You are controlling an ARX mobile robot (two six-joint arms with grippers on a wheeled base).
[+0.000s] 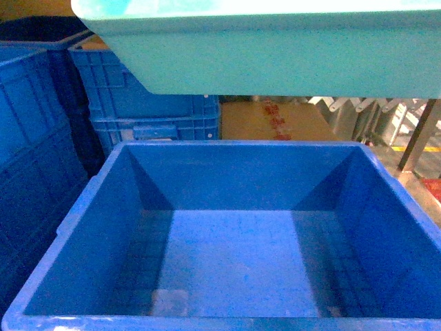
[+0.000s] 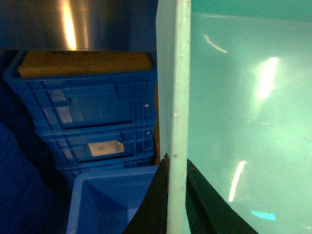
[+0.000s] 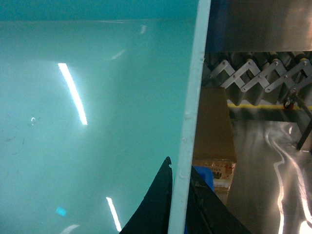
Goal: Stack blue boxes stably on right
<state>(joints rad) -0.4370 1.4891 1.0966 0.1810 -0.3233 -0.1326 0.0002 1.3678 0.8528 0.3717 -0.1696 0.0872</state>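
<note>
The light turquoise blue box (image 1: 275, 55) hangs in the air along the top of the head view, straight above the larger royal-blue box (image 1: 241, 143), which is empty and fills the lower frame. My left gripper (image 2: 176, 195) is shut on the turquoise box's left rim, one black finger (image 2: 153, 204) outside the wall and one inside. My right gripper (image 3: 179, 200) is shut on the opposite rim the same way. The turquoise box's inside (image 3: 97, 122) is empty. A corner of the royal-blue box (image 2: 112, 195) shows below the left gripper. Neither gripper shows in the head view.
Ribbed dark-blue crates (image 1: 151, 103) stand stacked at the left and behind, one with a white label (image 2: 105, 147) and a tan slab (image 2: 83, 63) on top. A cardboard box (image 1: 275, 121) sits behind. An expandable conveyor (image 3: 258, 73) and shiny metal floor (image 3: 263, 170) lie to the right.
</note>
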